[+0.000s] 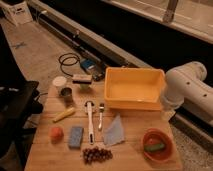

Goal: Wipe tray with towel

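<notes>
Step in hand: approach, judged. Nothing is picked up yet. The small thin light blue cloth towel (115, 131) lies flat near the middle of the wooden table (131, 159), apart from the large rectangular yellow plastic tray (133, 104) at the table's far right corner.

Gripper: out of view. Only the white rounded arm links (187, 86) show, off the table's right edge beside the tray's right wall. Whether the gripper is open or shut cannot be told.

Tray looks empty inside. Wiping not begun.

Next move calls for, as I judge:
- bring the arm over the table, down onto the towel
- pinch the thin cloth off the wood, likely at a raised fold
- carry it over the tray's front wall and rub the floor

Room:
- metal fork (100, 116) and white-handled brush (89, 121) lie just left of the towel
- cluster of dark grapes (96, 154) near the front edge
- small round red-orange bowl (167, 138) toward the front right corner
- towel's right side is open wood, so the best way in is from the right
</notes>
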